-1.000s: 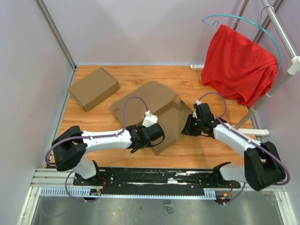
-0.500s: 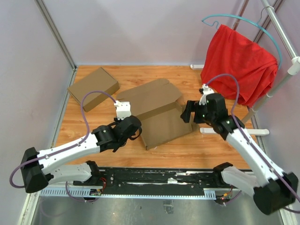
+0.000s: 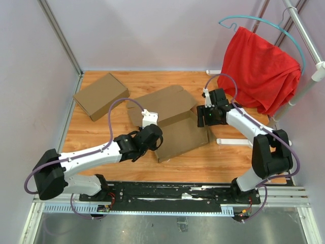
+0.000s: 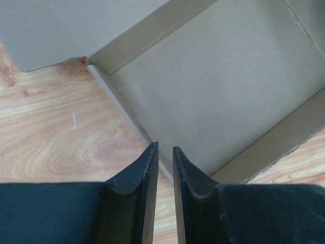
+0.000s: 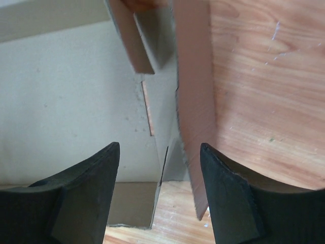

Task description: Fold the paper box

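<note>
The paper box (image 3: pixel 175 133) looks light and stiff; pinch a wall edge. Right gripper (image 5: pixel 158 147) jaws gape at a flap (image 5: pixel 193 101). Left gripper (image 4: pixel 163 148) jaws nearly meet; they grasp nothing.

The left gripper (image 4: pixel 165 152) has its jaws a narrow slit apart, tips at the near corner of the paper box (image 4: pixel 218 86). The wooden table (image 4: pixel 61 132) lies under the box.

Brown paper box (image 3: pixel 175 127) open, walls partly raised.
</note>
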You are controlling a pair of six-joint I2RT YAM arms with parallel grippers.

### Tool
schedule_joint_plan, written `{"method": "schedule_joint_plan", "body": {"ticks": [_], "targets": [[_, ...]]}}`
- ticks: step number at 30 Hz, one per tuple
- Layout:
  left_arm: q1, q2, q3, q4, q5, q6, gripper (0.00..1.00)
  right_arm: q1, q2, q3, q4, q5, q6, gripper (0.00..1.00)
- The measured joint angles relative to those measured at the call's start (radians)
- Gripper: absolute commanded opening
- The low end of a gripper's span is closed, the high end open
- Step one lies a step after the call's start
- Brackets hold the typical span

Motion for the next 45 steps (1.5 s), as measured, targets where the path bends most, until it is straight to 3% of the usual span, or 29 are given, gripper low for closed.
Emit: {"method": "schedule_joint_plan", "body": {"ticks": [3, 10, 15, 19, 34, 40, 45], "targets": [[0.000, 0.018, -0.002, 0.036, 0.023, 0.022, 0.23, 0.000, 0.031, 0.034, -0.002, 0.034, -0.017, 0.50], [0.000, 0.088, -0.002, 0.090, 0.070, 0.060, 0.23, 0.000, 0.077, 0.055, -0.028, 0.106, -0.032, 0.45], [0.000, 0.105, -0.002, 0.102, 0.089, 0.073, 0.23, 0.000, 0.096, 0.061, -0.045, 0.137, -0.046, 0.20], [0.000, 0.105, -0.002, 0.114, 0.089, 0.074, 0.23, 0.000, 0.101, 0.063, -0.047, 0.147, -0.047, 0.12], [0.000, 0.220, -0.001, 0.173, 0.107, 0.085, 0.21, 0.070, -0.081, 0.090, -0.097, 0.105, -0.027, 0.11], [0.000, 0.312, -0.001, 0.211, 0.111, 0.084, 0.20, 0.115, -0.065, 0.092, -0.087, 0.003, -0.012, 0.19], [0.000, 0.357, -0.001, 0.217, 0.108, 0.079, 0.20, 0.119, -0.031, 0.091, -0.072, -0.026, 0.005, 0.34]]}}
